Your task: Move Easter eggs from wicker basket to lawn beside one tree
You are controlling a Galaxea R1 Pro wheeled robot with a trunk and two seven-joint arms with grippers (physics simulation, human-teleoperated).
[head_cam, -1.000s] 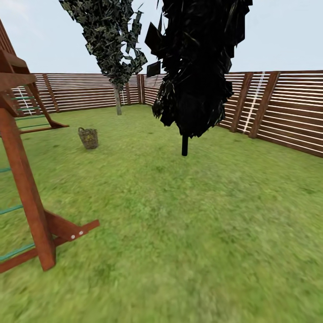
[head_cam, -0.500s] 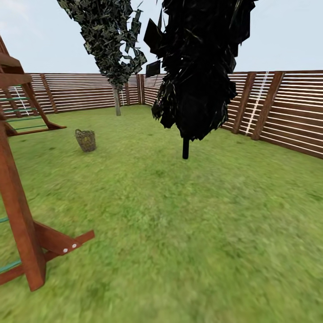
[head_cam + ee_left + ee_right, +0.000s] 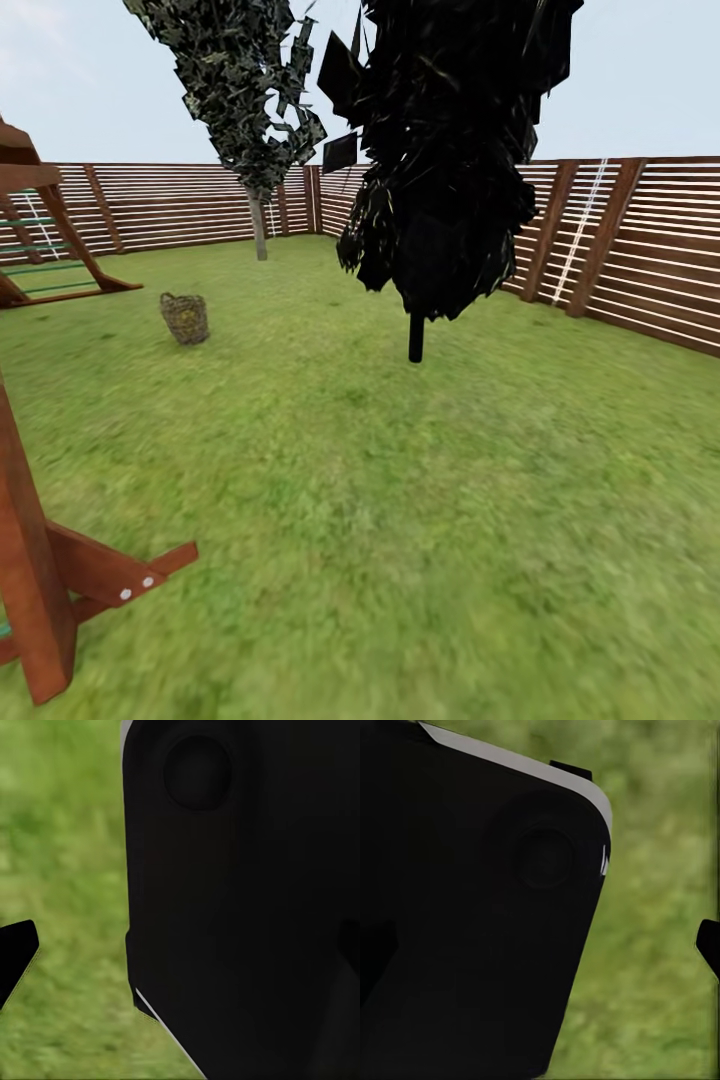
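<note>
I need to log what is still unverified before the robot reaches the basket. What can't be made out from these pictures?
- Easter eggs: the wicker basket is far off and small in the head view; only a yellowish hint shows inside, so no count.
- Play frame: cut off by the head view's left edge.
- Black-trunked tree: its crown runs past the top edge.
- Both hands: a dark body close to each wrist camera blocks them; open or shut is unclear.

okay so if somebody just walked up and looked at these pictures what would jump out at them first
The black-leaved tree with the thin black trunk dominates the middle of the head view, its dark crown hanging low over the lawn. Left of it the small wicker basket stands alone on the grass, with the pale-trunked tree behind near the brown slat fence. A red-brown wooden play frame juts in at the near left.
</note>
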